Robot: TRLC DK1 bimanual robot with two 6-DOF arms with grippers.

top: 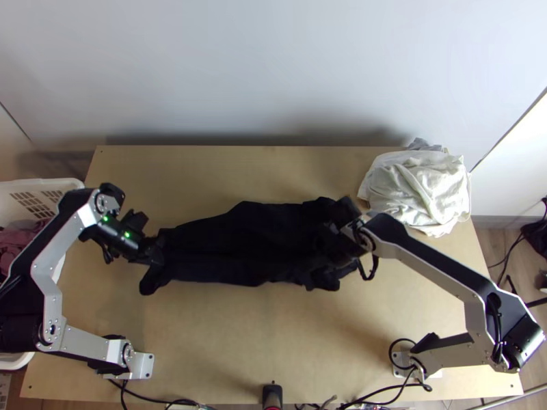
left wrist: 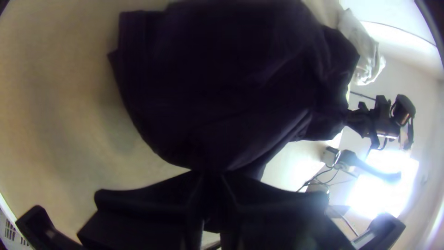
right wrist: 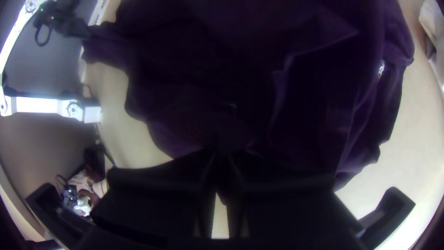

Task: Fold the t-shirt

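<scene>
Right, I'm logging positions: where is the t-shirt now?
In the top view, the dark t-shirt lies across the table's middle, to the left of the crumpled white cloth.

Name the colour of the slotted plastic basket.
The slotted basket is white, seen best in the top view.

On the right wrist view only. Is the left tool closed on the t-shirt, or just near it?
Observer: Closed on it. In the left wrist view the left tool has its fingers drawn together, with part of the dark t-shirt between them.
Operator: Copy. How does the shirt lie overall?
Observer: Top view has it as a long, creased strip across the table, running from the left tool to the right tool.
Operator: Anything beside the left arm's side of the table?
Observer: Yes, a white basket with reddish cloth in it.
</scene>
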